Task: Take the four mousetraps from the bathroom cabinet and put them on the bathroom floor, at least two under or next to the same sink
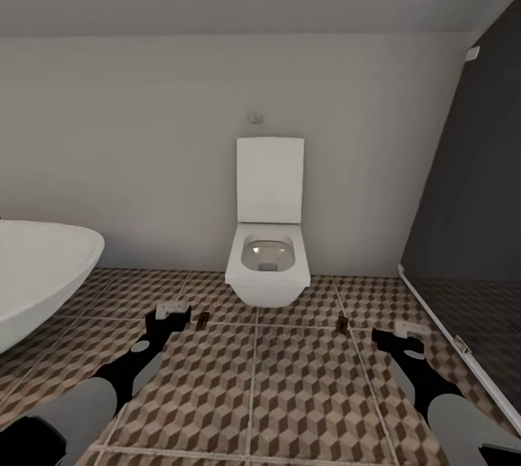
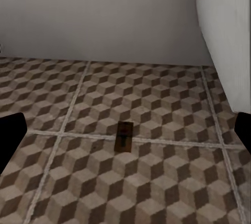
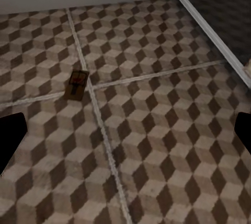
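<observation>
So two of the mousetraps are sitting flat on the bathroom floor (image 1: pixel 253 386) right now: one mousetrap (image 1: pixel 203 319) lies on a grout line just ahead of the left gripper (image 1: pixel 172 314), and the left wrist view shows it (image 2: pixel 124 135) dead centre between the fingers but a bit further out. The other mousetrap (image 1: pixel 341 322) is over toward the right gripper (image 1: pixel 394 339), near the front corner of the toilet (image 1: pixel 268 263), and the right wrist view catches it (image 3: pixel 77 84) next to a grout crossing with its red mark showing. Both sets of jaws are spread wide with nothing between them, going by the dark fingertips at the edges of each wrist picture. These things look super light and stiff, basically a sliver of wood with wire on top, so my guess is they'd skid on the tile if you nudge them. I'd pinch across the short width of the board, staying off the wire. The sink is in sight on the left and a dark shower screen (image 1: pixel 470 184) on the right, but I can't tell whether either trap counts as next to the sink.
</observation>
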Controlling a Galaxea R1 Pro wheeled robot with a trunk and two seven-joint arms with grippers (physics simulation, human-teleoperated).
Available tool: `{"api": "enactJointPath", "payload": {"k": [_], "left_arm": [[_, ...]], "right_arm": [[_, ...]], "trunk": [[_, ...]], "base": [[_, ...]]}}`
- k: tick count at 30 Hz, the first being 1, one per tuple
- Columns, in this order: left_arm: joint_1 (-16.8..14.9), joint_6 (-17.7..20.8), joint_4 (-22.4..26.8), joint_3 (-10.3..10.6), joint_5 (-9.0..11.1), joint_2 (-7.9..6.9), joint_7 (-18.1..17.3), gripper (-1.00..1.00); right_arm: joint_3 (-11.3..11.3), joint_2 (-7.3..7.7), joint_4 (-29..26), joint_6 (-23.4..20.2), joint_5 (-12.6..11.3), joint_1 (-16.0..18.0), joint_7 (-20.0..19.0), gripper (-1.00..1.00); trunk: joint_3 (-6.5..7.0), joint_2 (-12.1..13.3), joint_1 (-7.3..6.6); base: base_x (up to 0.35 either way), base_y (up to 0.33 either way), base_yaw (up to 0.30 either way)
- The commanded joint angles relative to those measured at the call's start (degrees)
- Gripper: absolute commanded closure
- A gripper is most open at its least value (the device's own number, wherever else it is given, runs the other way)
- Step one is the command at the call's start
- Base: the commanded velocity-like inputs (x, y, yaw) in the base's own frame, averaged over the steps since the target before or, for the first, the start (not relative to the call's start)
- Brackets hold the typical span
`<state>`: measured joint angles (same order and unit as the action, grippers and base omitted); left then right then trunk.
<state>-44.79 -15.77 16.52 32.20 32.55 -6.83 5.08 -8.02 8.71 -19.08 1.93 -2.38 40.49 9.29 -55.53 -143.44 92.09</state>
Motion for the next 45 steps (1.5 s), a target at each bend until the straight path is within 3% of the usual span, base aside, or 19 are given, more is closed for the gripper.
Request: {"api": "enactJointPath", "payload": {"k": [1,16,45], "left_arm": [[-0.03,-0.21,-0.24,0.49,0.20,0.03,0.38,-1.00],[-0.03,-0.38,-1.60,0.49,0.14,0.81,-0.03,-1.00],[-0.03,-0.38,-2.65,0.41,0.50,1.02,-0.07,-1.00]], "right_arm": [[-0.06,0.01,0.05,0.25,-0.26,0.03,0.13,-1.00],[-0.12,0.03,0.04,0.70,-0.19,0.03,0.62,-1.00],[0.02,-0.26,0.09,1.16,0.64,0.03,1.59,-1.00]], "trunk": [[0.17,0.00,-0.03],[3.50,0.20,-0.42],[8.70,11.83,-6.79]], "base": [[0.000,0.000,0.000],[0.000,0.000,0.000],[0.000,0.000,0.000]]}}
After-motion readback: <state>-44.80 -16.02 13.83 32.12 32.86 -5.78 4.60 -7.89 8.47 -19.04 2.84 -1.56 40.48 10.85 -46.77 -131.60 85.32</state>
